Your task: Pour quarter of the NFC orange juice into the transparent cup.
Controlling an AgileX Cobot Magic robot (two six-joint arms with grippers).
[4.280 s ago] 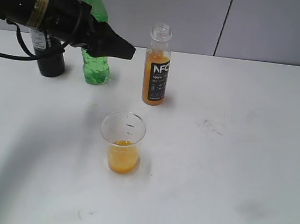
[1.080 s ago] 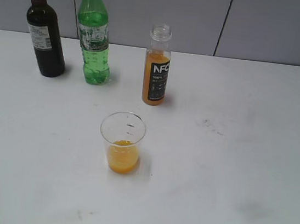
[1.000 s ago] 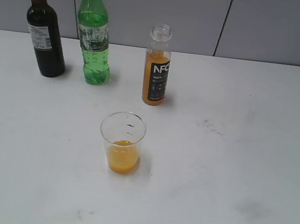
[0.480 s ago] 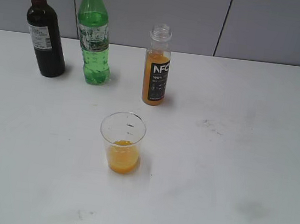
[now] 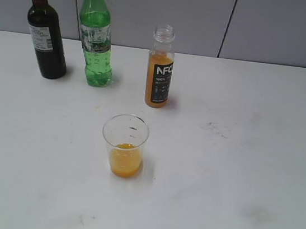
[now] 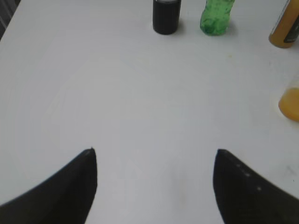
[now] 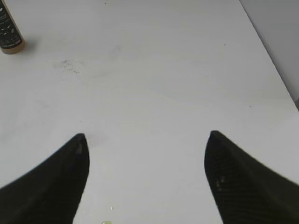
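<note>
The NFC orange juice bottle [image 5: 160,67] stands upright and capless at the back middle of the white table; its base shows in the left wrist view [image 6: 285,32] and the right wrist view [image 7: 9,37]. The transparent cup [image 5: 125,144] stands in front of it, holding orange juice in its lower part; its edge shows in the left wrist view [image 6: 289,103]. My left gripper [image 6: 154,154] is open and empty over bare table, well short of the bottles. My right gripper [image 7: 145,137] is open and empty over bare table. Neither arm shows in the exterior view.
A dark wine bottle [image 5: 46,27] and a green bottle with a yellow cap [image 5: 96,33] stand at the back left; both show in the left wrist view [image 6: 166,18] [image 6: 216,18]. The table's right edge [image 7: 275,65] shows in the right wrist view. Smudges [image 5: 214,128] mark the table.
The left arm, which reached over the back left bottles 4.3 s ago, has left the exterior view. Nothing on the table has moved in the last second.
</note>
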